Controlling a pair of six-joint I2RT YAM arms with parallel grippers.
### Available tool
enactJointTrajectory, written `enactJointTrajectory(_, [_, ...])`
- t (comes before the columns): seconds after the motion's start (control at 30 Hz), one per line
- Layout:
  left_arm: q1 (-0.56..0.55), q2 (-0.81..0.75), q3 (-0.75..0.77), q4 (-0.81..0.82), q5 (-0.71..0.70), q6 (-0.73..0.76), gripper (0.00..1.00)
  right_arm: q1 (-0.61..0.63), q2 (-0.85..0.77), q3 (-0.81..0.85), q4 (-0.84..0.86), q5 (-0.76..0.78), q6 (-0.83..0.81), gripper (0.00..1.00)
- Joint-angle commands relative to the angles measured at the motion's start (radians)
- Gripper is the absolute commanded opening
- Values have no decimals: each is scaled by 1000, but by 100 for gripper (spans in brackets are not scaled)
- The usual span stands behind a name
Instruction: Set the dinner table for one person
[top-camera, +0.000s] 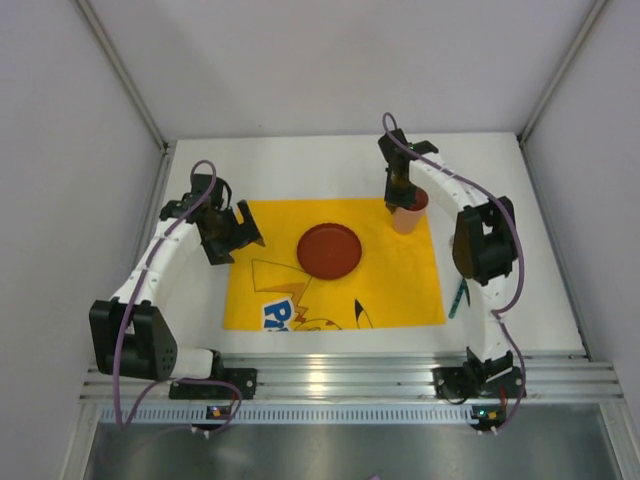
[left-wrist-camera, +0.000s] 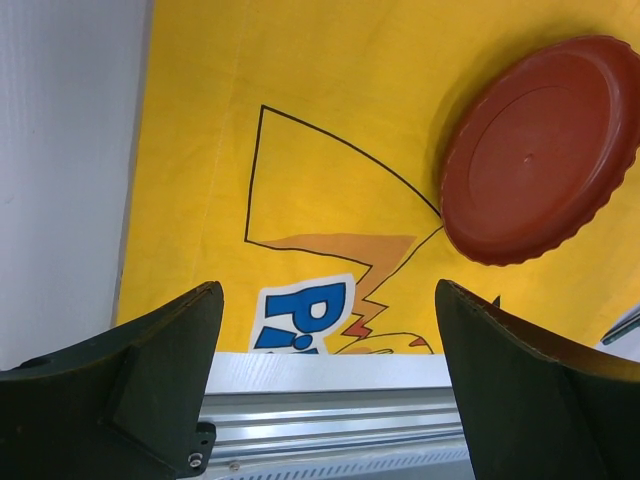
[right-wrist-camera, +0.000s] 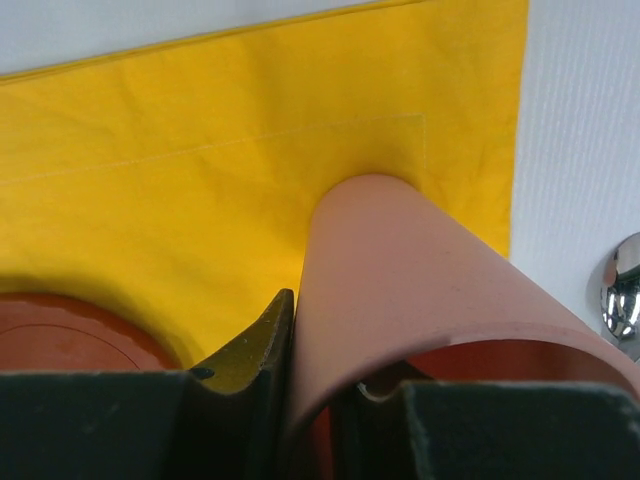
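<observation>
The white dinner table (top-camera: 330, 160) carries a yellow printed placemat (top-camera: 340, 290) with a dark red plate (top-camera: 328, 250) near its middle. My right gripper (top-camera: 400, 192) is shut on the wall of a pink cup (top-camera: 411, 213) at the mat's far right corner. In the right wrist view one finger (right-wrist-camera: 262, 335) is outside the cup (right-wrist-camera: 400, 270) and the other is inside its rim. I cannot tell if the cup's base touches the mat. My left gripper (top-camera: 236, 236) is open and empty over the mat's left edge; the plate (left-wrist-camera: 540, 150) shows ahead of it.
A teal-handled utensil (top-camera: 458, 298) lies on the table just right of the mat. A shiny spoon bowl (right-wrist-camera: 620, 290) shows right of the cup. The ridged aluminium rail (top-camera: 340, 375) runs along the near edge. Grey walls enclose the table on three sides.
</observation>
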Motion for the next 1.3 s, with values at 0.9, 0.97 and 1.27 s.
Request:
enactJointTrajectory(0.9, [5,9,-20,74,32,4,96,5,-520,-29,-72,124,-63,100])
enactJointTrajectory(0.97, [5,11,-19,74,29,5,96,7,-602,-81,-75,176,-72,100])
enactJointTrajectory(1.27, [5,-4,-69,94,49,14,97,-272,-1015,-570,106,62,-18,99])
